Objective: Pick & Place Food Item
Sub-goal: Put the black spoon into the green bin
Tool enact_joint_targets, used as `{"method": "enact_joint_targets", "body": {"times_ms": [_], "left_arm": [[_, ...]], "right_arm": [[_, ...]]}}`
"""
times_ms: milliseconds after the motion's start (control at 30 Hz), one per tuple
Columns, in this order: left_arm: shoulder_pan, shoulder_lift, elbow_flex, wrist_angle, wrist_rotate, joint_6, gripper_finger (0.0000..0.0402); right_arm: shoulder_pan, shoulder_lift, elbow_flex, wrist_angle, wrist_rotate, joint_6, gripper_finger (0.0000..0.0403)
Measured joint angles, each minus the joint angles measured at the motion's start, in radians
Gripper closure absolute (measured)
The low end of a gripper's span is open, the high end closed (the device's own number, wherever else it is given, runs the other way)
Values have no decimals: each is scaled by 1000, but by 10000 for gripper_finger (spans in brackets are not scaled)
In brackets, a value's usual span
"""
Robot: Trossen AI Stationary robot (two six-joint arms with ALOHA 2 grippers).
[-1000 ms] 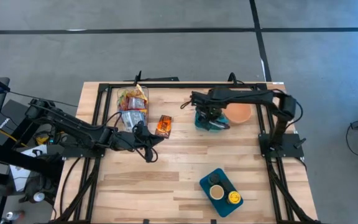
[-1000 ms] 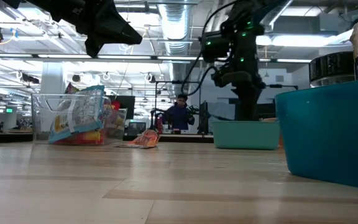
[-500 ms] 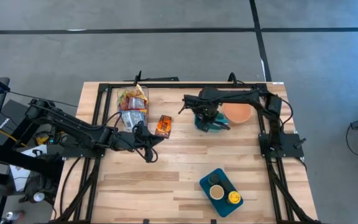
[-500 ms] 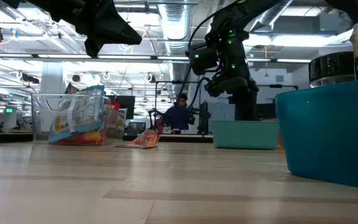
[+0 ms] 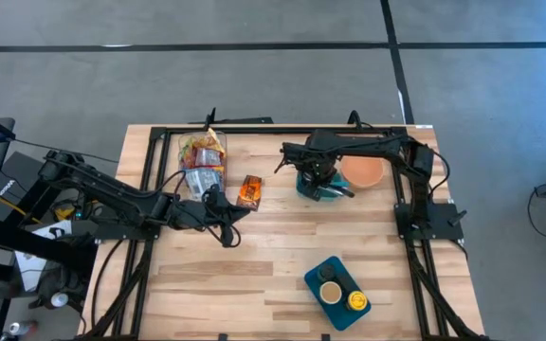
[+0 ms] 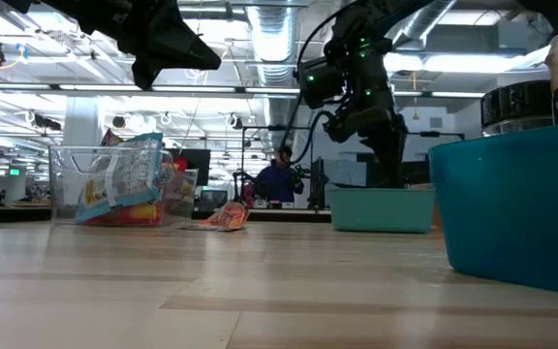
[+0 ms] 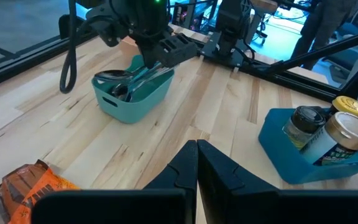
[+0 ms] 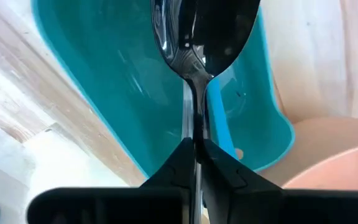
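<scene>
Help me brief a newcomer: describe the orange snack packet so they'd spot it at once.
On the wooden table, look toward the left arm's side for the clear bin stuffed with snack bags. The orange packet lies flat on the wood just beside it, the only snack outside the bin.

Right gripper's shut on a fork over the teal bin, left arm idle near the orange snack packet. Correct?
Not quite: the right gripper is shut on a spoon, not a fork; the right wrist view shows its bowl above the teal bin. The left gripper does wait near the orange snack packet.
</scene>
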Motion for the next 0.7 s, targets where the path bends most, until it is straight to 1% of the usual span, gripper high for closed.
{"method": "enact_joint_targets", "body": {"times_ms": [100, 500, 700], "left_arm": [[0, 0, 0, 0, 0, 0, 401], [0, 0, 0, 0, 0, 0, 401], [0, 0, 0, 0, 0, 0, 401]], "right_arm": [[5, 0, 0, 3, -16, 0, 392], [10, 0, 0, -2, -16, 32, 392], [9, 0, -44, 19, -16, 53, 392]]}}
